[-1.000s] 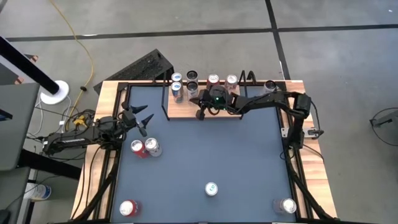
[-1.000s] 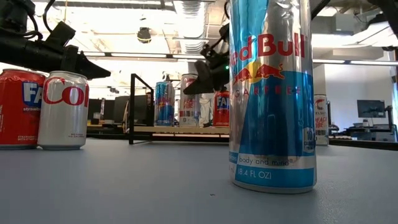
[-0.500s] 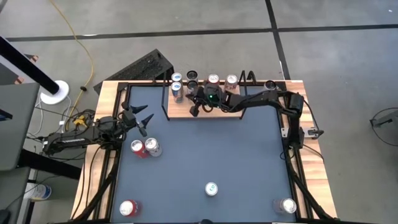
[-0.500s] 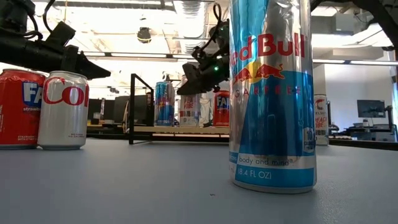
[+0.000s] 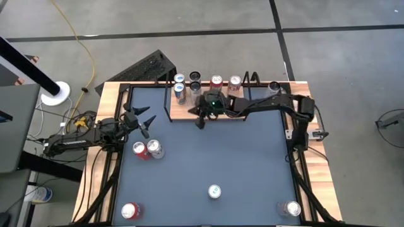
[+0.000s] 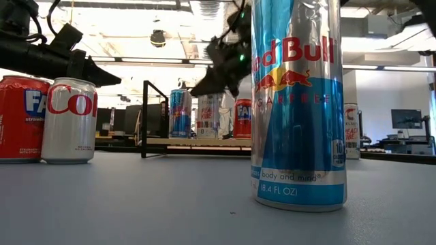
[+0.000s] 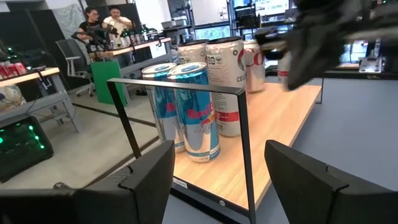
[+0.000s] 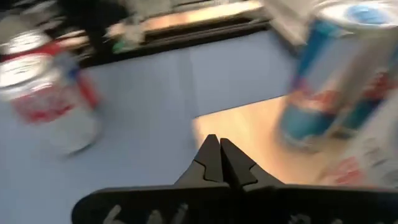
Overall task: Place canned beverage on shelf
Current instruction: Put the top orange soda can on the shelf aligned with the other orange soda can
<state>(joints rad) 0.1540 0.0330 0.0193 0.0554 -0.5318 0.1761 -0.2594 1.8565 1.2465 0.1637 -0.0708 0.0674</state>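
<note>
**Light wood shelf loaded with cans, right gripper empty at its front edge**

Light-wood and rectangular, the small shelf board with thin black wire side frames (image 5: pixel 218 115) lies at the far edge of the matte dark-blue tabletop (image 5: pixel 208 157). Smooth metal cylinders stand along its back: two slim blue-and-silver energy-drink cans (image 7: pixel 196 112) at one end, then white and red cans beside them.

The right gripper (image 5: pixel 202 122) hangs over the shelf's front edge, near the blue cans but apart from them. Its two dark fingers are pressed together tip to tip and hold nothing, as the right wrist view shows.

The left gripper (image 5: pixel 147 123) waits over the table's left side, just beyond a red soda can (image 5: pixel 139 149) and a silver-and-red soda can (image 5: pixel 154 149) that stand touching. Its fingers are spread with nothing between them.

Well apart on the tabletop stand a tall blue-and-silver energy-drink can (image 5: pixel 214 192) near the middle front, another red can (image 5: pixel 129 210) at the front left corner, and a silver can (image 5: pixel 291 208) at the front right.
</note>
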